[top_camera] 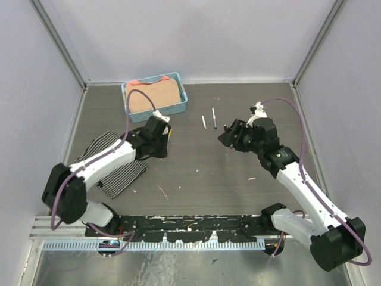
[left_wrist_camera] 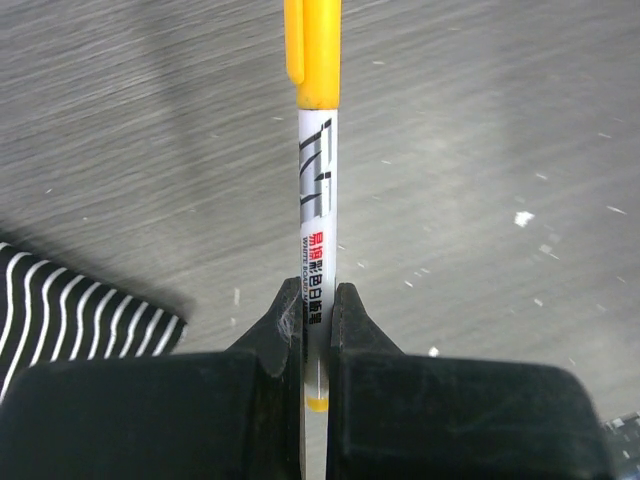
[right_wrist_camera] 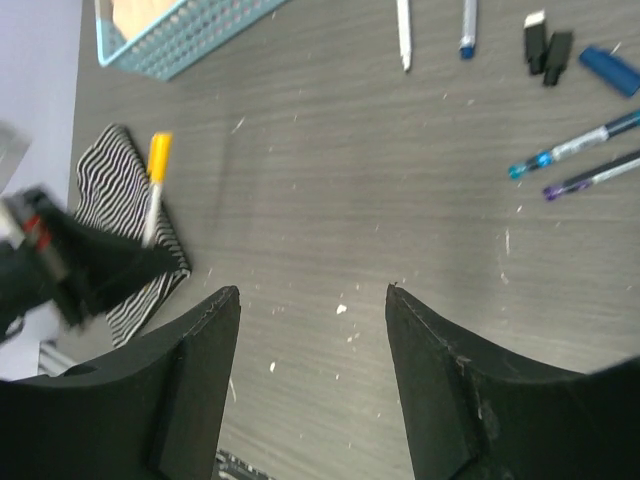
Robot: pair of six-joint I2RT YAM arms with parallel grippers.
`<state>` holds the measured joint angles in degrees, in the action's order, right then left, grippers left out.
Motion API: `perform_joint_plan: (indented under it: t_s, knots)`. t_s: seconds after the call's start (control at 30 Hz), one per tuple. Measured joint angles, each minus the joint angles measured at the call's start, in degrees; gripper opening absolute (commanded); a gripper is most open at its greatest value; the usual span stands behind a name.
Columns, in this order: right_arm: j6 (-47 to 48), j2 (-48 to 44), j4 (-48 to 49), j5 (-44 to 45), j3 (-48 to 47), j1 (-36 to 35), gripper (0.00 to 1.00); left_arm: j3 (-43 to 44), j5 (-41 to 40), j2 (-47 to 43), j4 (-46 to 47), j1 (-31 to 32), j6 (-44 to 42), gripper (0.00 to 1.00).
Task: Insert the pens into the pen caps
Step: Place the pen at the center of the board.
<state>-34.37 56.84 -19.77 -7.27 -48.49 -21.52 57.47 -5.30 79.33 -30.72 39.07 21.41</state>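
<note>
Black fingers point(left_wrist_camera: 285, 325) of the left gripper point(left_wrist_camera: 318, 305) fill the foreground of the left wrist view, clamped hard on the tail end of a white pen point(left_wrist_camera: 317, 200). The grip sits low on the barrel. This leaves the printed length and the yellow cap point(left_wrist_camera: 312, 50) projecting forward, free of the pads. The cap appears fully seated on the tip, so this pen is judged done and awaiting set-down. It is carried above the table point(left_wrist_camera: 480, 130), just beside the striped cloth point(left_wrist_camera: 70, 310).

Right gripper point(right_wrist_camera: 310, 292): jaws spread wide with nothing between them, hanging over bare table. That opening suits a reach for the next item, not a hold.

Outstanding work lies on the far part of the table in the right wrist view. Two loose pens point(right_wrist_camera: 403, 35) lie side by side, some way from the blue basket point(right_wrist_camera: 180, 40). Two more pens point(right_wrist_camera: 575, 148), with light-blue and purple tips, lie parallel further along. All four are uncapped. Two dark caps point(right_wrist_camera: 535, 40) and a blue cap point(right_wrist_camera: 608, 72) lie apart from them, between the two pairs. Which cap belongs to which pen cannot be told for certain.
</note>
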Motion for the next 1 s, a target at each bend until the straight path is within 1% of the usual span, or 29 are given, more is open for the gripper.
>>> perform_joint_plan:
  t_s: [0.1, 0.23, 0.33, 0.5, 0.6, 0.8, 1.0]
  knots:
    - [-0.1, -2.8, -1.0, -1.9, 2.1, -0.1, 0.66, 0.8, -0.5, 6.1, -0.1, -3.2, 0.7, 0.0]
    - [0.2, -7.9, -2.9, -2.1, 2.3, -0.1, 0.66, 1.2, -1.2, 11.6, -0.1, -5.8, 1.5, 0.0]
    - [0.6, -11.0, -4.3, -2.1, 2.3, -0.1, 0.66, 3.2, -1.4, 16.0, 0.0, -6.9, 1.8, 0.0]
    - [1.7, -13.2, -6.9, -2.1, 3.3, -0.1, 0.66, 4.4, -1.0, 20.2, 1.0, -7.2, 2.5, 0.01]
    - [2.7, -13.4, -8.7, -2.1, 4.0, -0.1, 0.66, 4.4, -1.1, 21.5, 1.3, -7.2, 2.9, 0.08]
    - [3.8, -13.4, -10.9, -0.7, 4.4, -0.1, 0.66, 5.7, -2.2, 23.0, 1.2, -7.2, 2.9, 0.14]
    - [4.5, -13.4, -12.0, 0.4, 4.4, -0.1, 0.66, 6.7, -2.9, 24.0, 1.5, -7.2, 2.9, 0.29]
